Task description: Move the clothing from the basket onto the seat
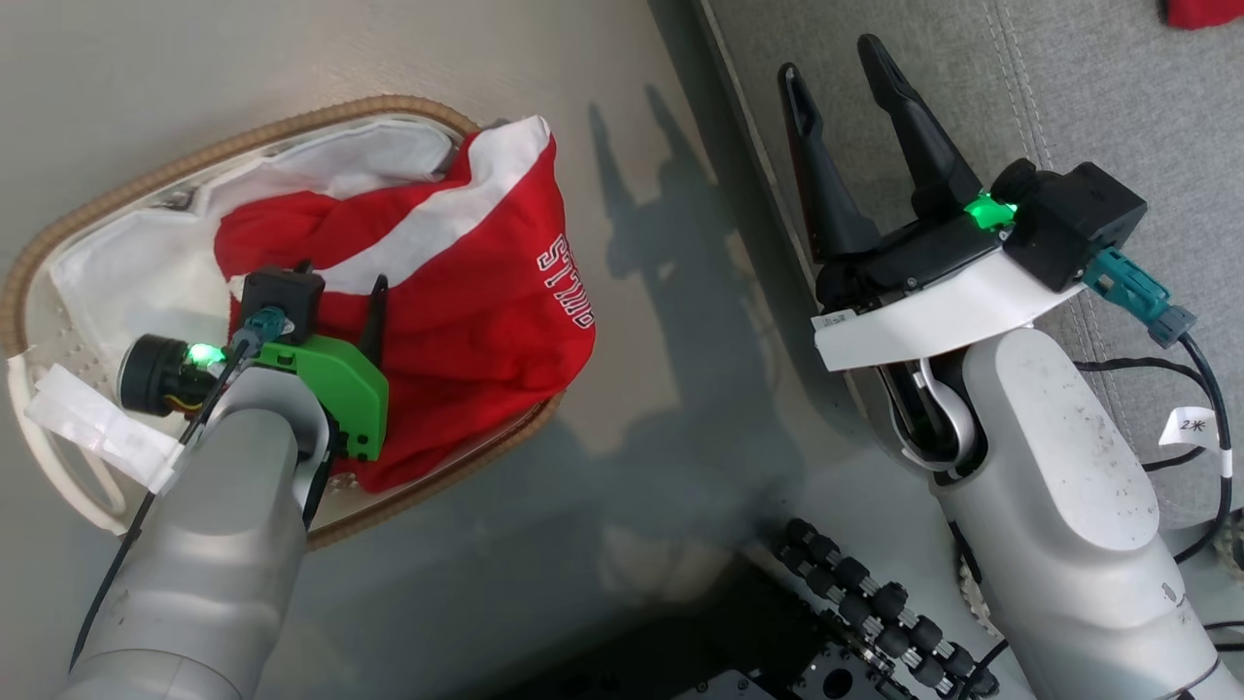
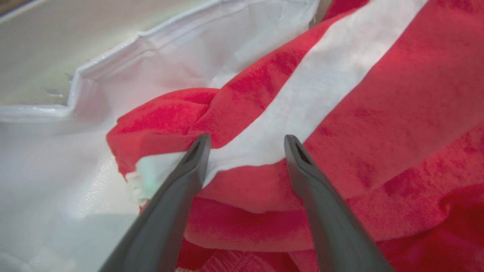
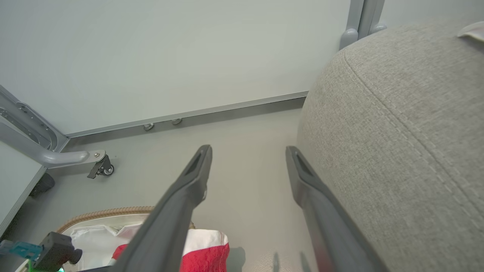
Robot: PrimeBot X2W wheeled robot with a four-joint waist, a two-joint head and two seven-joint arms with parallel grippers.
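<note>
Left wrist view: left gripper [image 2: 247, 139] gapes over soft, light clothing [image 2: 378, 113], likely best pinched at its bunched fold mid-frame; right gripper [image 1: 831, 58] also gapes.

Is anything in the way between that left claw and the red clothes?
Nothing visible. The open left gripper points straight at the clothing in the basket, its fingertips either side of the white stripe, with nothing between them.
</note>
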